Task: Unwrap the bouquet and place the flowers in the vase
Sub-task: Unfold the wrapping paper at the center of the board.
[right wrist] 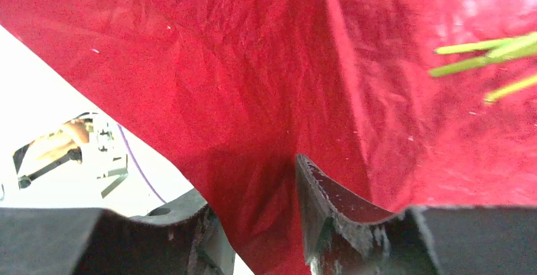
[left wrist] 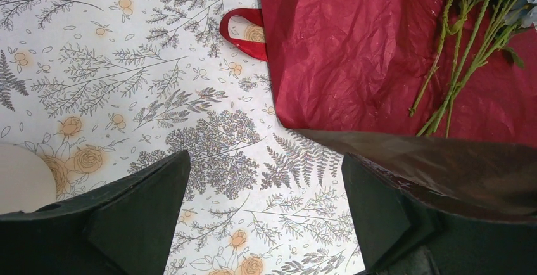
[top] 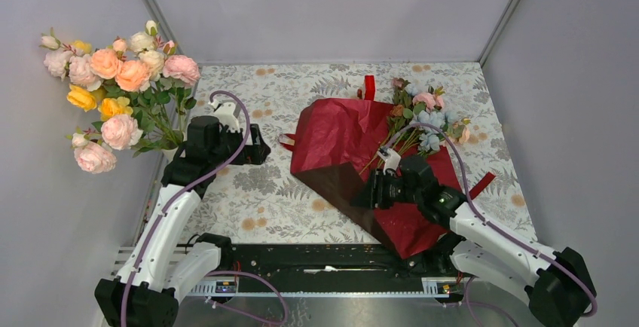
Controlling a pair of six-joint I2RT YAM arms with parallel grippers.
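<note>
right end effector (right wrist: 250,180): fingers half closed with a fold of wrapping paper (top: 335,135) between them; cannot tell if it is truly pinched or just sitting in the gap; paper edge drapes over one finger
right end effector place: at the near-left edge of the wrapping paper, where that edge is turned up and the dark underside shows
left end effector (left wrist: 265,156): fingers spread wide, nothing between them, over bare tabletop (top: 256,184) just left of the wrapping paper, apart from it
wrapping paper: dark red, crinkly, opened out on the tabletop
flowers (top: 422,112): lying on the far-right part of the wrapping paper, heads at its far-right edge, green stems pointing in toward its middle
ribbon (left wrist: 244,31): red loop on the tabletop, touching the wrapping paper's left edge
vase (left wrist: 19,180): only a pale white curved bit in the left wrist view, beside a left end effector finger, well apart from the wrapping paper
rose bunch (top: 113,86): far left of the wrapping paper, by the wall
</note>
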